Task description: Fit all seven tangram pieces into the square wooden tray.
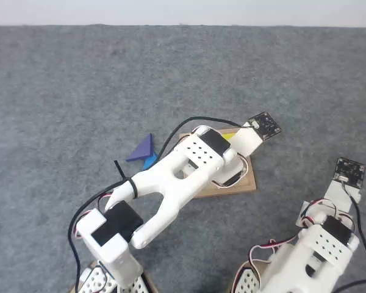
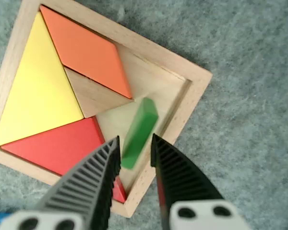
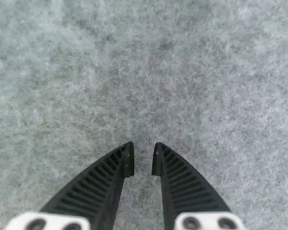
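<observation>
The square wooden tray point(image 2: 197, 79) holds a large yellow triangle point(image 2: 36, 91), an orange parallelogram point(image 2: 86, 52), a red triangle point(image 2: 57, 146) and a wood-coloured triangle point(image 2: 93, 96). My left gripper point(image 2: 135, 141) hangs over the tray's bare corner, shut on a green piece point(image 2: 141, 122) that stands on edge and tilts. In the high view the left arm covers most of the tray point(image 1: 247, 183). A purple triangle point(image 1: 142, 148) and a blue piece point(image 1: 150, 162) lie on the carpet to the tray's left. My right gripper point(image 3: 143, 160) is slightly open over bare carpet.
Grey carpet point(image 1: 79, 91) covers the whole table. The right arm point(image 1: 323, 244) stands at the front right, well apart from the tray. A black cable point(image 1: 171, 140) loops over the left arm.
</observation>
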